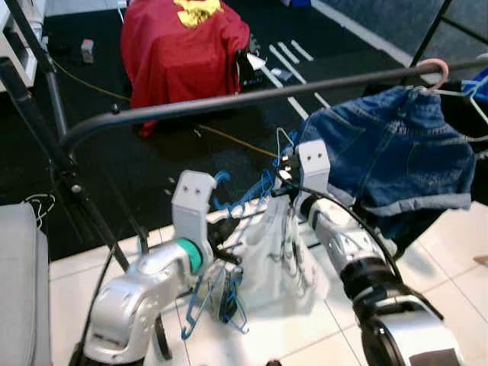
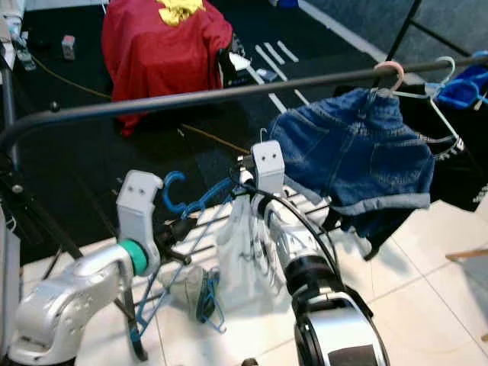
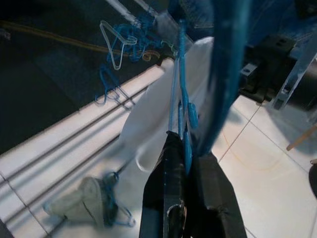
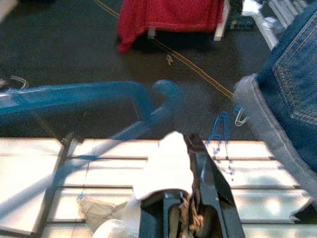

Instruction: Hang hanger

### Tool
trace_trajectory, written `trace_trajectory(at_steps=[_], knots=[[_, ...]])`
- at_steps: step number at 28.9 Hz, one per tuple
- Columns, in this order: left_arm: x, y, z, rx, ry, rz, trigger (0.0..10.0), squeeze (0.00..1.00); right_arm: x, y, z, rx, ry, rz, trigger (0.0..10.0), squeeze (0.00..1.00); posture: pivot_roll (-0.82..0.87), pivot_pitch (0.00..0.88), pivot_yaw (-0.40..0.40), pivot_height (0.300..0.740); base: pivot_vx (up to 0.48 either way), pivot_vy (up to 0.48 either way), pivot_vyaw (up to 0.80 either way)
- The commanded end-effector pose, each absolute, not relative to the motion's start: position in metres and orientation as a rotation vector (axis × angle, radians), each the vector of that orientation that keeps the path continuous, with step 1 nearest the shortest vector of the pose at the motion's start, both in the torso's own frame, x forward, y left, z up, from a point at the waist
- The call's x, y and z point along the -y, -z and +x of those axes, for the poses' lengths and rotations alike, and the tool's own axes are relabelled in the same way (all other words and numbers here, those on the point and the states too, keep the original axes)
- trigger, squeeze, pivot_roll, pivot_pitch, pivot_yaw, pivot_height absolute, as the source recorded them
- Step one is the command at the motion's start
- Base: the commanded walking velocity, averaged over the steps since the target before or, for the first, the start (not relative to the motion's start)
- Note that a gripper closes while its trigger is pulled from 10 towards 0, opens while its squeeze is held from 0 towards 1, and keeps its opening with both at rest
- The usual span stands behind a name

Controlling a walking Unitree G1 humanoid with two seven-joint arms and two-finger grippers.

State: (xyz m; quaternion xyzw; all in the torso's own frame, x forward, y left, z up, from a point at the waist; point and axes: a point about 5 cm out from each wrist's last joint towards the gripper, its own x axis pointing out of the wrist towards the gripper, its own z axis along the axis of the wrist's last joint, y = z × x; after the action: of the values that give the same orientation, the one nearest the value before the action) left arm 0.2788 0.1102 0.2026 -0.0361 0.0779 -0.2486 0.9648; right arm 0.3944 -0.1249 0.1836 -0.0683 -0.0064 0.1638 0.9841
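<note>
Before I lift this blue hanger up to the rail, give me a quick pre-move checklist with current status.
1. Left end effector shut on the blue hanger: ok.
2. Right end effector shut on the white garment: ok.
3. Hook free and pointing up toward the rail: ok; it sits below the rail, not yet over it.
4. Free rail space left of the denim shorts: ok.
5. White garment seated properly on the hanger: cannot tell.
6. Loose hangers on the floor below tangled with the held one: cannot tell.

Home laundry corner; clothes rail (image 1: 229,101); denim shorts (image 1: 396,152)
</note>
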Motion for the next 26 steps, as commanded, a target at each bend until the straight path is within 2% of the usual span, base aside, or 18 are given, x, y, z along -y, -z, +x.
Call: trace_trajectory(at_steps=[1, 5, 8, 10, 12, 22, 26], knots=[[-0.117, -0.203, 0.272, -0.132, 0.528, -0.071, 10.0, 0.0, 0.123, -0.191, 0.391, 0.072, -0.358, -0.185, 10.0, 0.0, -0.08, 0.169, 0.018, 0.74, 0.0, 0.0, 0.0], [-0.145, -0.199, 0.257, -0.143, 0.502, -0.02, 10.0, 0.0, 0.122, -0.197, 0.38, 0.126, -0.396, -0.226, 10.0, 0.0, -0.07, 0.18, 0.025, 0.74, 0.0, 0.0, 0.0], [-0.152, -0.197, 0.251, -0.147, 0.505, 0.015, 10.0, 0.0, 0.12, -0.199, 0.377, 0.138, -0.409, -0.234, 10.0, 0.0, -0.07, 0.18, 0.025, 0.74, 0.0, 0.0, 0.0], [-0.157, -0.195, 0.244, -0.156, 0.52, 0.052, 10.0, 0.0, 0.113, -0.2, 0.375, 0.146, -0.43, -0.23, 10.0, 0.0, -0.06, 0.181, 0.022, 0.74, 0.0, 0.0, 0.0], [-0.164, -0.187, 0.236, -0.21, 0.521, 0.097, 10.0, 0.0, 0.093, -0.199, 0.375, 0.148, -0.478, -0.218, 10.0, 0.0, -0.03, 0.182, 0.008, 0.74, 0.0, 0.0, 0.0], [-0.163, -0.175, 0.223, -0.289, 0.485, 0.057, 10.0, 0.0, 0.056, -0.185, 0.378, 0.089, -0.526, -0.2, 10.0, 0.0, 0.01, 0.183, -0.014, 0.74, 0.0, 0.0, 0.0], [-0.166, -0.174, 0.22, -0.281, 0.456, 0.065, 10.0, 0.0, 0.053, -0.181, 0.377, 0.07, -0.522, -0.198, 10.0, 0.0, 0.02, 0.183, -0.019, 0.74, 0.0, 0.0, 0.0]])
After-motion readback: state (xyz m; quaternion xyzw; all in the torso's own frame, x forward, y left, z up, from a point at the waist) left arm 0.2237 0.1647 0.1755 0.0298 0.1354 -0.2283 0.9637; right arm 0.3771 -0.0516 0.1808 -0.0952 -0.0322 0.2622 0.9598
